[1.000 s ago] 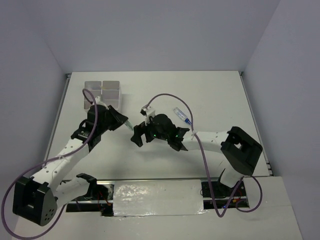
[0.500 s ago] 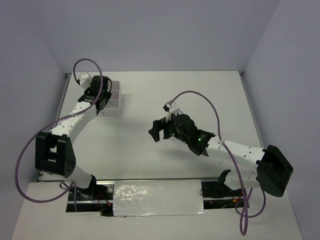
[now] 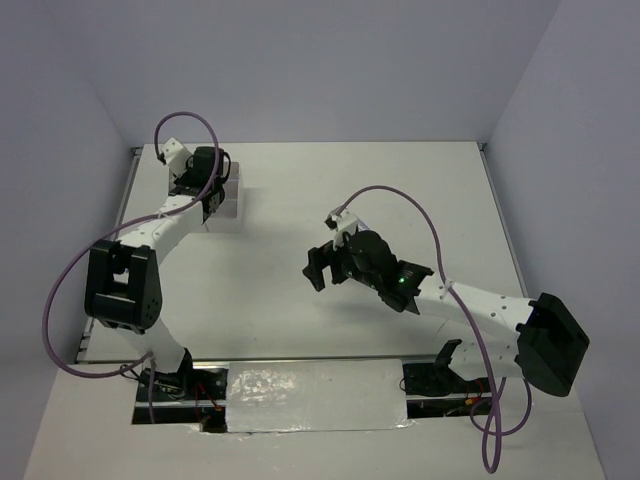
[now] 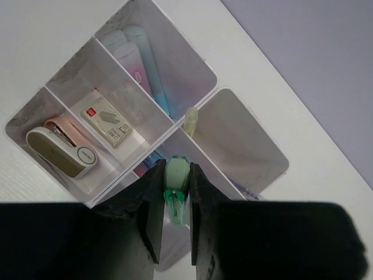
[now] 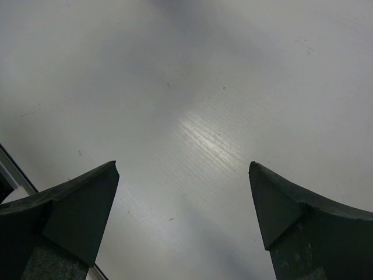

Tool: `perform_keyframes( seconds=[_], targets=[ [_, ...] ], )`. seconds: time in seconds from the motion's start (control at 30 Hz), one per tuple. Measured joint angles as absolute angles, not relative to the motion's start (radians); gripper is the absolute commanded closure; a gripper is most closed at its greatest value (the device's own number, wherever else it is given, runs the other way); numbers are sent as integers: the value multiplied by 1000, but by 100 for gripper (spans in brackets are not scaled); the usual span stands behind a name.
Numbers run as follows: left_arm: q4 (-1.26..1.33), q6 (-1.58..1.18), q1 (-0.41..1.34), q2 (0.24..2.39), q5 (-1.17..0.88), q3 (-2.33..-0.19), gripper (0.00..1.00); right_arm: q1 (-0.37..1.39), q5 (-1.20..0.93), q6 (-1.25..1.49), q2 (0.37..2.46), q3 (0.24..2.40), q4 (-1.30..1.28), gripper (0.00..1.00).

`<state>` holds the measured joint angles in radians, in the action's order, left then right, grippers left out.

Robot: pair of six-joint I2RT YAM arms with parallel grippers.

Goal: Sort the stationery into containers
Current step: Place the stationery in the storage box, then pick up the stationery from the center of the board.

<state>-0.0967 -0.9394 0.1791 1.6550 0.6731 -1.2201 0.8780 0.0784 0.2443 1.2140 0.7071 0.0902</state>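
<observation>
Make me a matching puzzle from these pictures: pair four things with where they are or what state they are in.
Things:
1. green stick
2. stapler
3. right gripper
4. pink and blue sticks

States:
A. open above the bare table
B. alone in one compartment of the box
C. pinched in the left gripper
D. side by side in one compartment

Pairs: 1-C, 2-B, 3-A, 4-D

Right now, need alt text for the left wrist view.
The left gripper is shut on a short pale-green capped stick, held over a translucent whitish six-compartment plastic box. Inside the box lie a cream-and-pink stapler, a small grey carton and pastel pink and blue sticks.
</observation>
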Motion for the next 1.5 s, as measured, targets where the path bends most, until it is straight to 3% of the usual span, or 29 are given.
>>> perform_keyframes(
  seconds=[0.13,0.17,0.23,0.33,0.57,0.63,0.87,1.1,1.5],
  targets=[
    [-75,-915,182,1703,685,-1240,62,877,64,236,1214,717,73,0],
    [-73,-913,184,1715,688,-1248,53,877,62,235,1214,722,72,0],
    [-67,-905,186,1726,692,-1255,45,877,54,233,1214,731,72,0],
    [-58,-895,188,1728,699,-1257,26,874,44,229,1214,740,70,0],
    [-54,-904,192,1671,683,-1211,13,762,-56,234,1216,753,33,0],
    [-76,-905,196,1612,666,-1190,1,698,-86,234,1240,782,-9,0],
    [-221,-833,233,1334,472,-1198,1,526,-35,159,1443,957,-181,2],
    [-355,-690,298,1031,231,-1073,1,381,-47,83,1610,1015,-265,18],
    [-550,-480,302,799,-62,-852,1,355,-69,-2,1671,1040,-240,31]
  ],
)
